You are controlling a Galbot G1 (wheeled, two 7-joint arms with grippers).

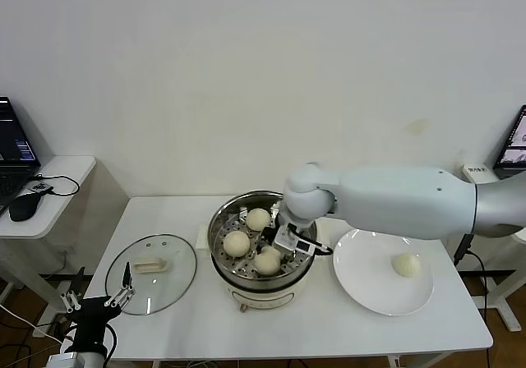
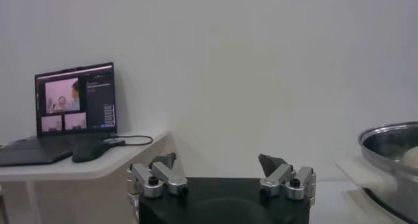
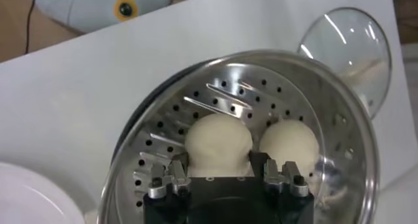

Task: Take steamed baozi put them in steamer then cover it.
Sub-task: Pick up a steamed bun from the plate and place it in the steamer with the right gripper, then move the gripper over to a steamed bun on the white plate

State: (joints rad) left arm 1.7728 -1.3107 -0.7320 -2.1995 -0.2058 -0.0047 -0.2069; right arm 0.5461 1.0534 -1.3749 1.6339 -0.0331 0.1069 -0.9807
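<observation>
Right gripper (image 3: pixel 219 168): inside the steamer (image 1: pixel 222 220), at about 6 o'clock on its tray, fingers flanking a baozi (image 3: pixel 218 140) — whether gripped or just let go, I cannot tell.
Other buns: two more on the tray; a fourth (image 1: pixel 406 264) waits on the plate (image 1: pixel 362 290), at the steamer's 3 o'clock.
Lid (image 1: pixel 151 273): parked at the steamer's 9 o'clock — kept clear for loading.
Left gripper (image 2: pixel 223 174): idle, raised at the table's left edge, jaws wide, empty.

No legible text or labels anywhere.
</observation>
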